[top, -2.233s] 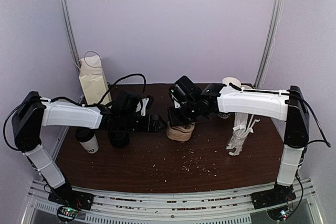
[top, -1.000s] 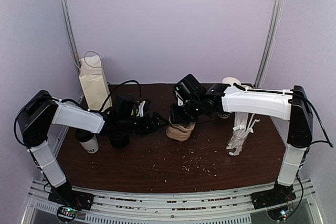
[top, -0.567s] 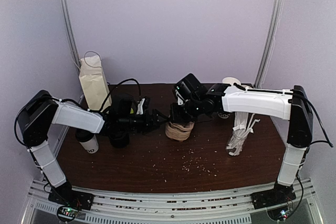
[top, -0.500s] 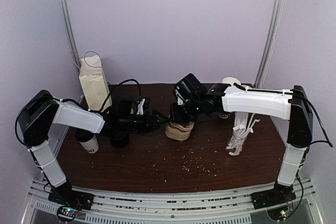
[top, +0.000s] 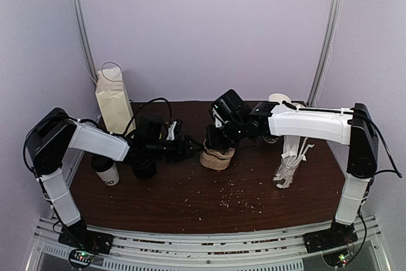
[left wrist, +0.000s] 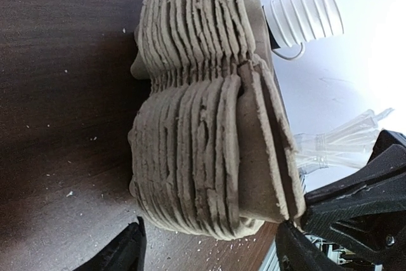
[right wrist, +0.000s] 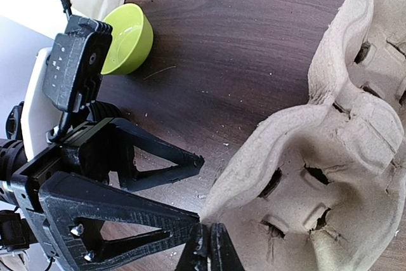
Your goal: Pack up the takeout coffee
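right fingers nip the top tray, left jaws wide at the stack

the right gripper (right wrist: 206,245) has its two black fingers pressed together on the rim of the top carrier (right wrist: 342,125), a grey-brown moulded-pulp cup tray with slotted wells; that tray sits on a stack of pulp trays (left wrist: 203,125) of the same kind, near the middle of the dark brown wooden table (top: 158,201); in the left wrist view a thin gap shows between the top carrier and the trays beneath it; the left gripper (top: 189,146) is spread, its black triangular fingers (left wrist: 127,253) standing either side of the stack's near end, close to it, though i cannot tell whether they touch; the two grippers come at the stack from opposite sides and lie just beside each other.

the takeout coffee (top: 106,171), a white paper cup with a black plastic lid and black print low on its side, stands upright at the table's left edge, partly under the left arm (top: 95,141), just beside a short black cylinder of stacked lids (top: 144,168) and well apart from both grippers; behind it a tan paper bag with a string handle (top: 114,103) stands at the back left; a small lime-green bowl (right wrist: 130,39) sits on the wood beyond the left gripper; a clear holder of wrapped straws (top: 288,163) stands at the right, under the right arm (top: 304,125); a stack of lidless white cups (left wrist: 304,20) shows beyond the trays; pale crumbs (top: 235,198) dot the front of the table.
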